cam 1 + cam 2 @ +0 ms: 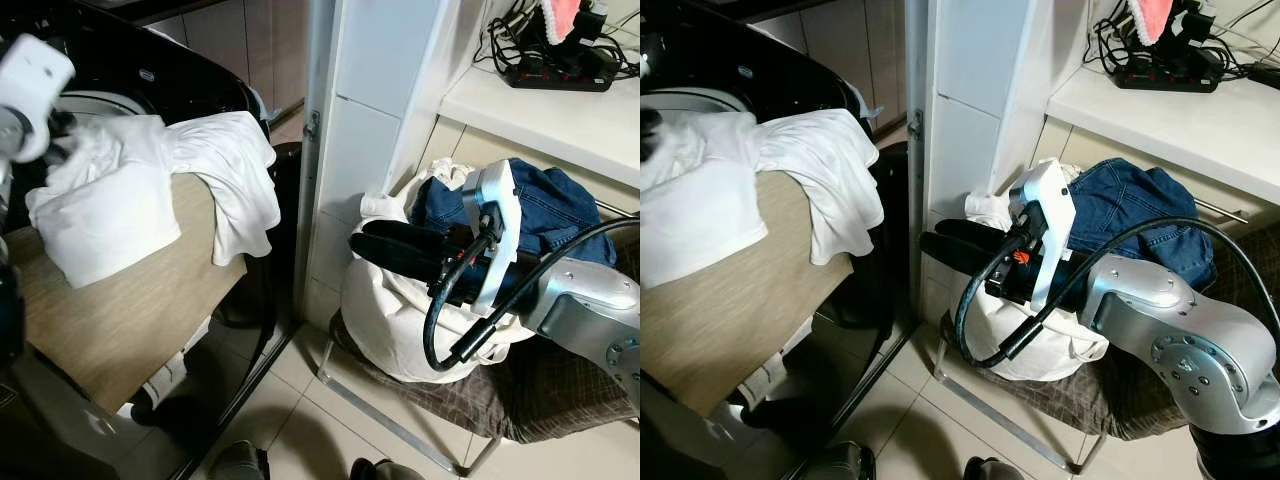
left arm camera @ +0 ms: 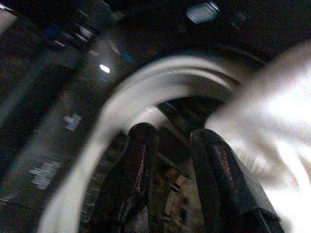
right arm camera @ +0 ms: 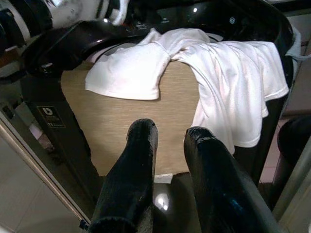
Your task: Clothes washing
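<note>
Setting: tiled laundry corner, with a black washing machine (image 1: 170,75) at the upper left of the frame and a white pillar between it and a shelf that carries a power strip (image 1: 560,65).
Washer: its drum mouth (image 2: 160,97) sits under the raised lid; a tan panel (image 1: 120,300) slopes down in front.
White garments (image 1: 150,195): draped over the drum rim and the tan panel, one shirt hanging down the right edge of the panel.
Left pincer (image 2: 172,184): at the drum mouth in the upper left, fingers a little apart with nothing between them; white cloth lies just beside one finger.
Right pincer (image 1: 385,245): centre right of the frame, pointing left toward the washer, fingers slightly apart and bare.
Laundry bag (image 1: 390,310): white, on a dark checked cushion, lower right, right behind the right arm.
Jeans (image 1: 545,210): blue denim heaped on top of the bag.
Key relation: the draped whites lie just beside the left pincer, their long axis running left to right along the rim; the left arm is clearly nearer. Pushing them in looks like the step in hand.
Floor: shoe tips (image 1: 240,462) at the bottom edge.
</note>
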